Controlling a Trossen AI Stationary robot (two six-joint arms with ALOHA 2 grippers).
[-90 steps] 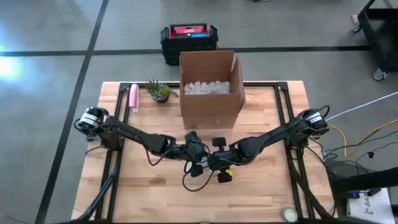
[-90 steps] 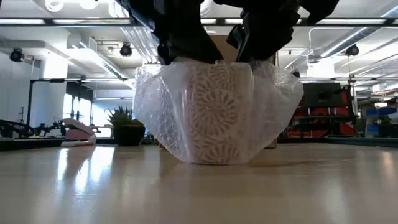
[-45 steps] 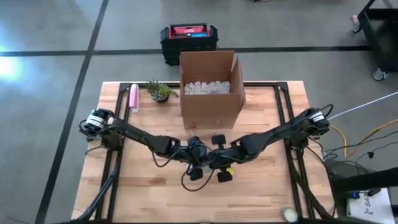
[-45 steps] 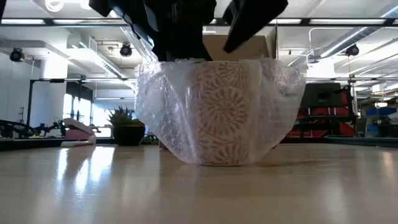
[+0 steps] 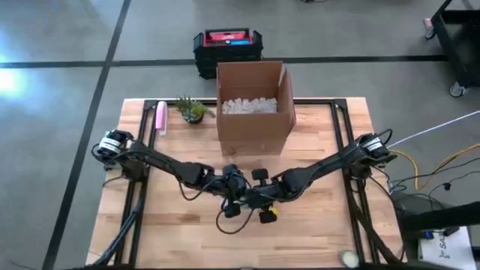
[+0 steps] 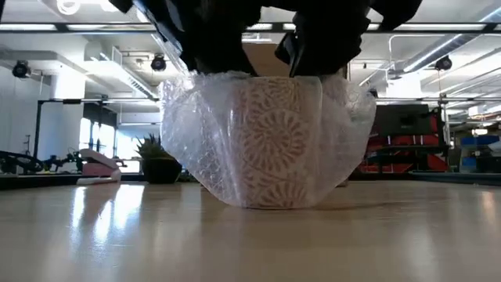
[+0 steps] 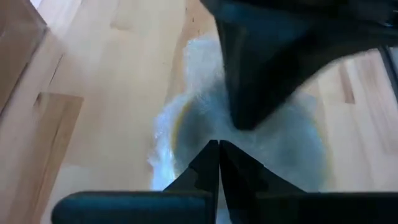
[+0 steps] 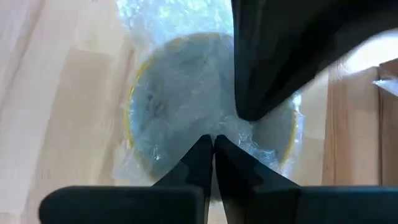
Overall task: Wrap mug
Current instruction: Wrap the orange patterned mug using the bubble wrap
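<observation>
Where pincers (image 6: 258,66) meet: mug (image 6: 278,141) (below)

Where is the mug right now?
In the low view the mug stands upright on the table, loosely swathed in bubble wrap; both grippers sit directly above it, in front of the cardboard box.

A light wooden table (image 5: 187,232) fills the middle of the high view, its planks running across the frame. At upper centre a brown cardboard box (image 5: 253,112) stands on it, open and holding white packing pieces (image 5: 250,106). Left of the box sits a small potted plant (image 5: 193,110), and further left a pink object (image 5: 160,118) lies near the edge. At lower centre the bubble-wrapped mug (image 6: 270,141) rests upright on the tabletop, its wrap spreading around its sides.
</observation>
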